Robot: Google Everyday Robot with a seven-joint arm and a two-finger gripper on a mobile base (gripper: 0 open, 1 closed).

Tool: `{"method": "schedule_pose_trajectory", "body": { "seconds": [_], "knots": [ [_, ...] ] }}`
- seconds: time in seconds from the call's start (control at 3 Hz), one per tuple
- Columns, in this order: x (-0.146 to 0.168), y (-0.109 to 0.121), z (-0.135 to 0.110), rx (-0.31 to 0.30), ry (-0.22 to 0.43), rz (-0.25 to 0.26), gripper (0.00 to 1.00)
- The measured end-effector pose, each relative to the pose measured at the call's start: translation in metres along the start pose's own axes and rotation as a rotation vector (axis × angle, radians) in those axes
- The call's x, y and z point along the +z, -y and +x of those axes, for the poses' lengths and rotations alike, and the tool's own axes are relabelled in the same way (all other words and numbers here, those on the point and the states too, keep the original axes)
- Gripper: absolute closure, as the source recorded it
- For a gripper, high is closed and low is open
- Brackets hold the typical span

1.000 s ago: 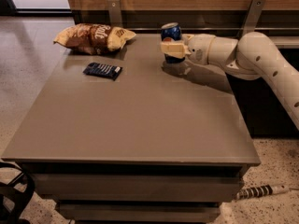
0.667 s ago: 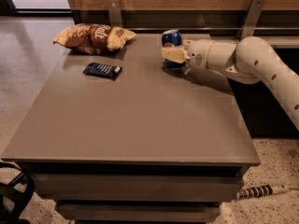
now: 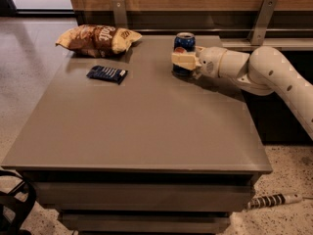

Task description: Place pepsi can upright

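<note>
Your clearest writing is on the chip bag (image 3: 98, 39) at 11 o'clock on the worktop (image 3: 146, 126): white lettering on brown and orange, too soft to read with any certainty. The flat dark blue packet (image 3: 107, 74), just at 5 o'clock of the bag, carries pale print that you cannot make out. No lettering on the can (image 3: 185, 42) is readable either; you see only dark blue metal, a silver rim on top and a touch of red at its left side.

The can stands upright at about 1 o'clock on the worktop, near the back edge and well apart from the bag and the packet. Its base appears to rest on the surface, though the shadow there leaves that unsure.

Your pincer (image 3: 182, 61) comes in from 3 o'clock on the white arm (image 3: 274, 75). It is closed around the can's middle, one cream finger (image 3: 185, 60) lying across the front.

A coiled cable (image 3: 274, 199) lies on the floor at 5 o'clock.
</note>
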State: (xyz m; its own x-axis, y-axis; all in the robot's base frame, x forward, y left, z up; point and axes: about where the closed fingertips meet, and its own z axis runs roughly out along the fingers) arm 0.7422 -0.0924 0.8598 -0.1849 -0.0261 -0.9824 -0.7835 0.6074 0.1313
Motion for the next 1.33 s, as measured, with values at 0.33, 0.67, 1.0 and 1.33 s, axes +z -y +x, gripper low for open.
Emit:
{"method": "schedule_pose_trajectory", "body": {
  "seconds": [0.33,0.67,1.0,1.33],
  "knots": [
    [-0.0001,-0.0001,-0.0005,0.000,0.000,0.000,1.00],
    [0.0000,-0.0003,-0.0011,0.000,0.000,0.000,0.78],
    [0.0000,-0.0004,-0.0015,0.000,0.000,0.000,0.54],
    [0.0012,-0.0014,-0.0018,0.000,0.000,-0.003,0.16]
  ]
}}
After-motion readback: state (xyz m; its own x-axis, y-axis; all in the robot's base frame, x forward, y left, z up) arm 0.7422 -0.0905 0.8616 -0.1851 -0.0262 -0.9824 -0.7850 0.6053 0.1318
